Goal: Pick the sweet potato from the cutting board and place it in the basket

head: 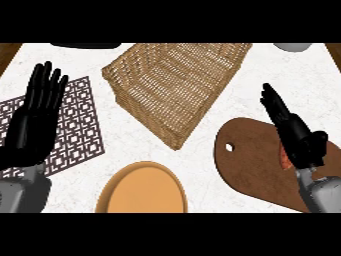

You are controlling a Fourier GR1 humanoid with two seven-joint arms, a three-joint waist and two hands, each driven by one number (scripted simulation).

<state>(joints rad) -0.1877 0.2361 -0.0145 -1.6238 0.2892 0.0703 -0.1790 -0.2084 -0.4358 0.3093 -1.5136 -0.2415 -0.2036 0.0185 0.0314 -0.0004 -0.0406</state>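
My left hand [34,117] open, fingers straight up, resting over brown lattice-patterned mat [77,130] at counter's left. Round orange plate [142,189] near bottom centre. Woven wicker basket [174,82] up centre. Dark brown wooden cutting board [258,167] at right; my right hand [295,135] above it, fingers straight, edge-on. Orange sweet potato [284,158] on board, mostly hidden beneath right hand.

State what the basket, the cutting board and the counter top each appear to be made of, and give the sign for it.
Basket: woven wicker or cane, matte tan; the criss-cross weave shows. Cutting board: probably wood, smooth reddish brown, with a hanging hole. Counter top: looks like white marble or stone with faint grey veining.
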